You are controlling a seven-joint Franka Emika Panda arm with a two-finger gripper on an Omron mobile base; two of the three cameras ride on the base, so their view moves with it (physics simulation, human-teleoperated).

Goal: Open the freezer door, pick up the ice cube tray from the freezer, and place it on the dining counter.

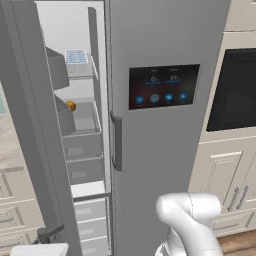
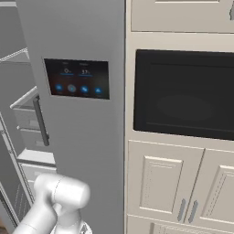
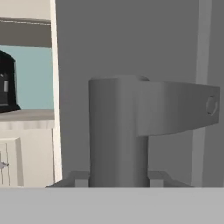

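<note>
The freezer door [image 1: 25,125] stands swung open at the left. Its vertical bar handle [image 3: 118,131] fills the hand view, and my gripper [image 3: 118,179] is shut around the handle just below its upper end, one fingertip [image 3: 80,178] on each side. Inside the freezer [image 1: 82,145], the pale blue-white ice cube tray [image 1: 76,56] lies flat on the top shelf. The arm's white elbow [image 1: 192,220] rises at the bottom of the left base view. The dining counter is out of view.
The grey fridge door with the black touchscreen [image 1: 164,86] stays closed right of the freezer. A black oven [image 2: 183,96] sits in cream cabinets further right. A small orange item [image 1: 71,105] rests on a middle shelf. A black appliance [image 3: 6,83] stands on a worktop by a teal wall.
</note>
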